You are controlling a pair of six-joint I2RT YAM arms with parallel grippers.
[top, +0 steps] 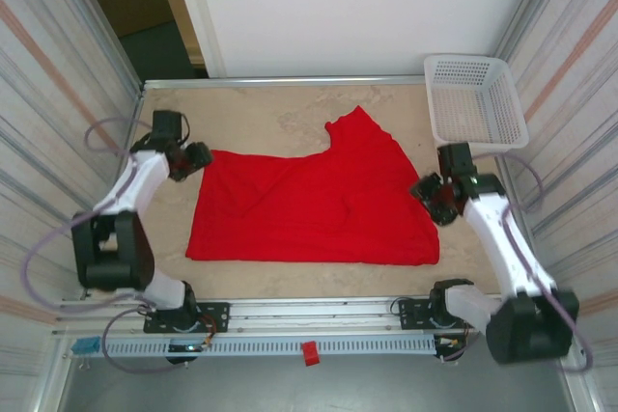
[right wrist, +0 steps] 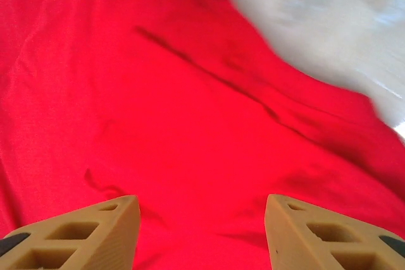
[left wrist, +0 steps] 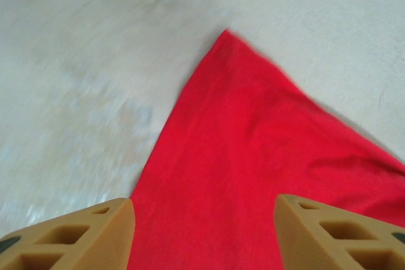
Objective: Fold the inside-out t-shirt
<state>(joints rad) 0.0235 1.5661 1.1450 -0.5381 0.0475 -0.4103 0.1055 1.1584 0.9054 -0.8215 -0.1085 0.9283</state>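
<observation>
At the near edge of the table [top: 261, 118], the two arm bases are sitting on a metal rail [top: 319, 311], with the left arm reaching up the left side and the right arm up the right side. Just beyond the rail, the inside-out t-shirt [top: 309, 214] is lying spread flat across the middle of the table. Its long straight edge is running parallel to the near edge. The red cloth is lying mostly smooth, with a few shallow creases showing toward its right part.

The right gripper [top: 432, 198] is hanging at the shirt's right edge, roughly midway between the near and far edges of the table. In the right wrist view its tan fingers [right wrist: 82, 235] are standing apart, with red fabric showing below and between them and nothing being clamped.

The left gripper [top: 196, 159] is hanging at the shirt's far left corner, near the table's left edge. In the left wrist view its fingers [left wrist: 329, 232] are also standing apart, gripping nothing, and a pointed corner of the fabric is lying ahead of them on the pale surface.

Farther back, a flap of the shirt is jutting toward the far edge, right of centre. A white lattice basket [top: 475, 98] is sitting at the far right corner, apart from the cloth.
</observation>
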